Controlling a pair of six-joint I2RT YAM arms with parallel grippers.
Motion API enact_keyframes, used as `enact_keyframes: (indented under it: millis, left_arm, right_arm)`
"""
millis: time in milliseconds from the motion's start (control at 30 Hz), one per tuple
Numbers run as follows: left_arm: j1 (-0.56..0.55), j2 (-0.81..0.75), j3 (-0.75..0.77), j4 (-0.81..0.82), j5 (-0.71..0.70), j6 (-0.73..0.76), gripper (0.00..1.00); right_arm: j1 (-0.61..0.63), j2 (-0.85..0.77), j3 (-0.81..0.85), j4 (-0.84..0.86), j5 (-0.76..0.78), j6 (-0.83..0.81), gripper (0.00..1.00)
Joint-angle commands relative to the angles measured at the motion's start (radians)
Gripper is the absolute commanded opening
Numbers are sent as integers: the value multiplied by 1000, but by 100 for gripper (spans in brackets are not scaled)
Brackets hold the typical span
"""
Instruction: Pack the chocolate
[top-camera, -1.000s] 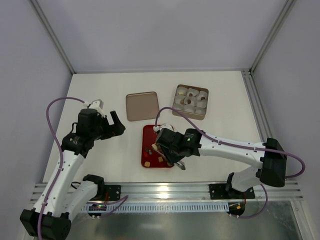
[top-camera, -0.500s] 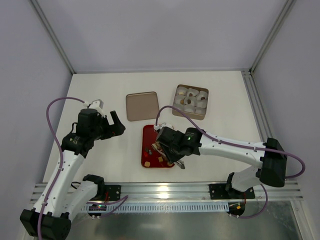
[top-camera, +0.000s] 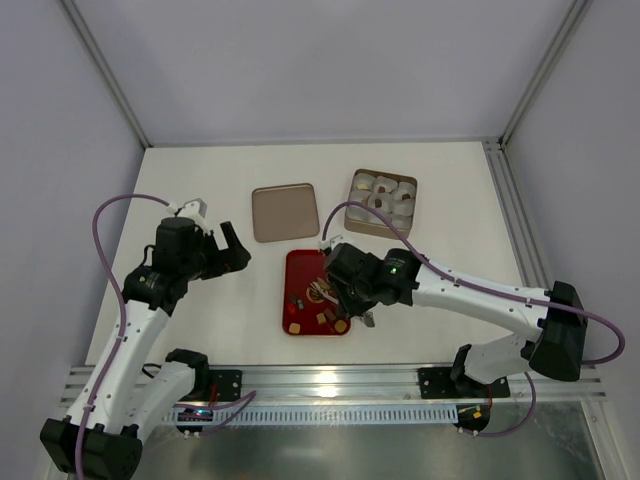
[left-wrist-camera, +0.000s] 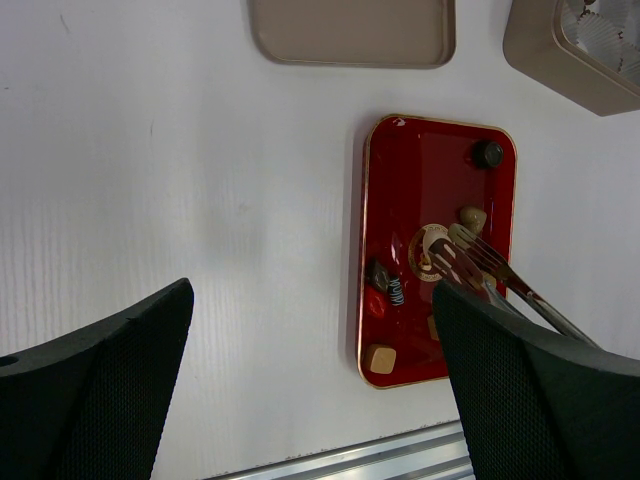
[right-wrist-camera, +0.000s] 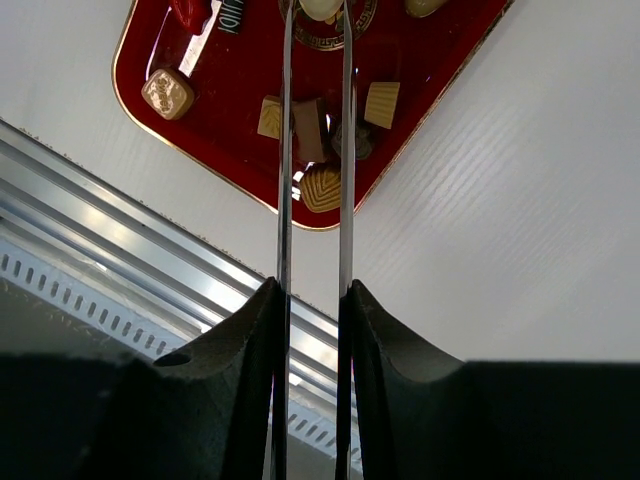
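Nearest me, the metal rail (right-wrist-camera: 150, 220) runs along the edge of the table (top-camera: 220, 180), with the two arm bases on it. Just past it lies one red tray (left-wrist-camera: 425, 160), and the chocolate (right-wrist-camera: 322, 187) sits loose on it.

At the tray's near end I count a huddle of five pieces: one ridged tan, two plain tan squares, one brown block and one dark round. One tan cube (right-wrist-camera: 167, 93) sits alone in the near left corner. Further in, one red-wrapped piece (right-wrist-camera: 190, 12) lies just beside one striped piece (right-wrist-camera: 230, 15), with one dark lump (left-wrist-camera: 378, 275) next to them.

The right claw (right-wrist-camera: 316, 20) carries two long, thin metal blades. They stand narrow and parallel over the middle of the tray, one on each side of one whitish piece (right-wrist-camera: 320, 8) on the gold emblem. I cannot tell whether the blades pinch it or only flank it. A second whitish piece (right-wrist-camera: 425, 5) lies near, outside the blades. One dark round piece (left-wrist-camera: 488, 153) sits alone in the far right corner.

The left claw (top-camera: 232, 250) hangs left of the tray over the table, its two fingers spread wide and holding nothing.

Beyond the tray I see one flat tan lid (top-camera: 285, 212). To its right is one tan box (left-wrist-camera: 545, 60) packed with white paper cups (top-camera: 385, 190). A few cups hold dark bits, too small for me to count.
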Motion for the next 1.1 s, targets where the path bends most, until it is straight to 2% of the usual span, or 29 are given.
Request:
enact_keyframes:
  millis: [0, 333, 567, 800, 1067]
  left_arm:
    - [-2, -5, 1, 14, 0, -6, 100]
    - [-2, -4, 1, 14, 0, -6, 100]
    - [-4, -4, 1, 14, 5, -6, 100]
    - [-2, -2, 1, 15, 11, -4, 100]
    - [-4, 1, 0, 15, 18, -3, 100]
  right_arm:
    - [-8, -41, 34, 3, 18, -11, 32]
    - [-54, -50, 74, 6, 6, -24, 32]
    - [-148, -62, 109, 3, 4, -61, 32]
    - [-310, -87, 134, 10, 1, -119, 32]
    - [-554, -65, 157, 40, -5, -188, 32]
